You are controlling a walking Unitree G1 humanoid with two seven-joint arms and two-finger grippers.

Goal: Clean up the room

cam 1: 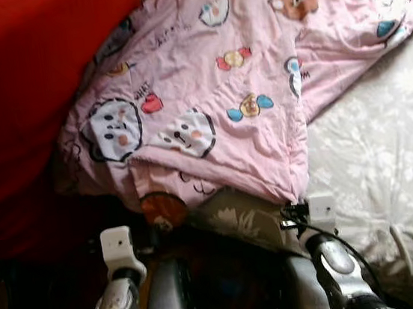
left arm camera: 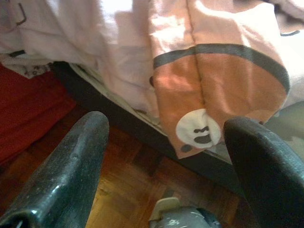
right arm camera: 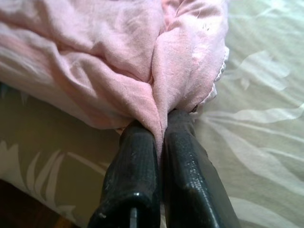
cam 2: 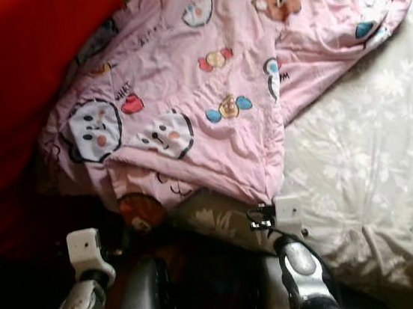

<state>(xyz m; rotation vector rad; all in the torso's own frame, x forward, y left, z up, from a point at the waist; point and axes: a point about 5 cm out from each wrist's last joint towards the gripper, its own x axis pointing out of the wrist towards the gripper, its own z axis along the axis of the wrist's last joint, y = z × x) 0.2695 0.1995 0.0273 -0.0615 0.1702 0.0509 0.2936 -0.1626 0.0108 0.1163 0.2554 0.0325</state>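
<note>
While the robot stands at the bed's near edge, the eye views show a pink blanket [cam 1: 215,101] lying in a heap across the bed [cam 1: 386,147], on a pale leafy sheet [cam 2: 359,166]. One corner of the blanket hangs down over the near edge. A red cloth [cam 1: 11,95] lies along the bed's left side. The right gripper [cam 1: 297,205] is at the blanket's near corner, right at the bed's edge. The left gripper [cam 1: 138,242] hangs lower, just off the edge, under the part that droops down.

In the left wrist view, the left gripper's two fingers [left arm camera: 66,166] are wide apart with nothing between them. The hanging flap, with a brown bear face on it, is just ahead of them, and the wood floor [left arm camera: 128,190] is below.

In the right wrist view, the right gripper's fingers [right arm camera: 137,175] are pressed together on a fold of the blanket, with cloth bunched up above the tips.

I think the step is to straighten the blanket on the bed. To do it well, the right gripper should keep its tight pinch, since only a thin fold is held and it could slip out. The left gripper should go forward, close on the hanging flap, and then both should pull evenly so the blanket lies flat
</note>
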